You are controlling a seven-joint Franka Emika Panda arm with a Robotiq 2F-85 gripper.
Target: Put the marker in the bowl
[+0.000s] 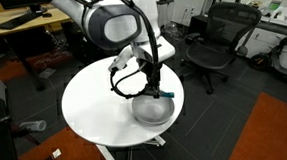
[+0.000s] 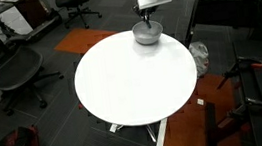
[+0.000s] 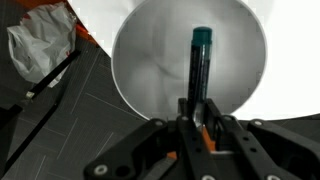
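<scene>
So the tool [image 3: 197,112] is pinching the marker [image 3: 200,70] by its upper end. In the wrist view the two fingers [image 3: 213,128] are pressed in on the dark barrel from both sides, and the teal tip points away from the camera. The marker hangs right over the inside of the bowl [image 3: 150,60], roughly over the middle. I honestly can't tell if the tip touches the bottom or just floats above it. The bowl is light grey and looks to have nothing lying in it. In both exterior views it sits right by the rim of the round white surface [image 2: 132,83]: at the far edge in an exterior view [image 2: 147,36] and at the near right edge in an exterior view [image 1: 151,114]. The arm [image 1: 115,27] reaches in from above and hangs straight over the bowl, with a black cable [image 1: 117,84] looping off its side. Off the surface there's a crumpled white plastic bag [image 3: 40,50] on the dark floor just beyond the bowl's edge, plus a black office chair [image 1: 207,46] and a patch of orange carpet [image 1: 277,132].
</scene>
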